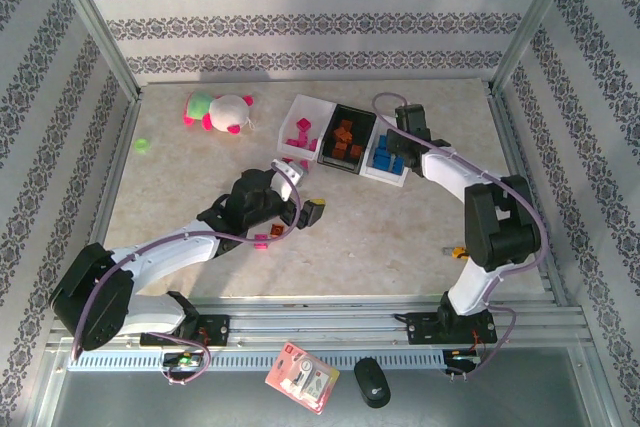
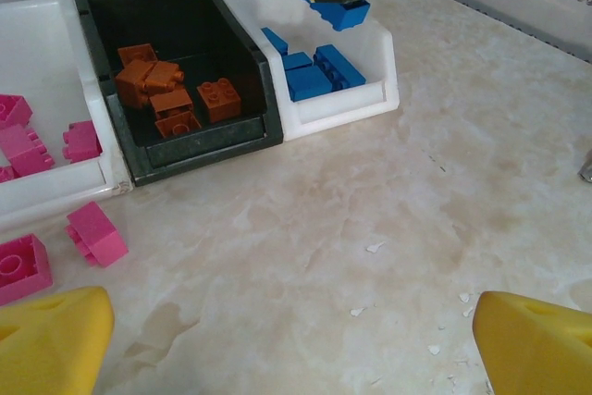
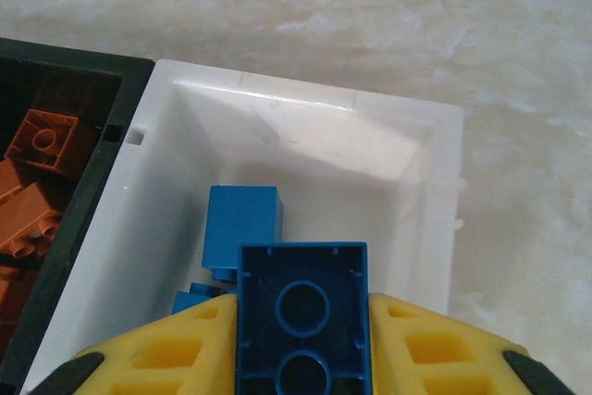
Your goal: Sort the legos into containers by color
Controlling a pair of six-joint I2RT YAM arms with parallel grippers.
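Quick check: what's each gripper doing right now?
Left gripper: open, holding nothing.
Right gripper: shut on a blue lego, above the white container with other blue ones.

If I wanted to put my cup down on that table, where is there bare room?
The widest bare table lies in front of the blue-brick tray, between the left hand and the right arm. Another patch sits left, between the green piece and the left arm. It is crowded before the pink-brick tray, where loose pink bricks lie by that hand.
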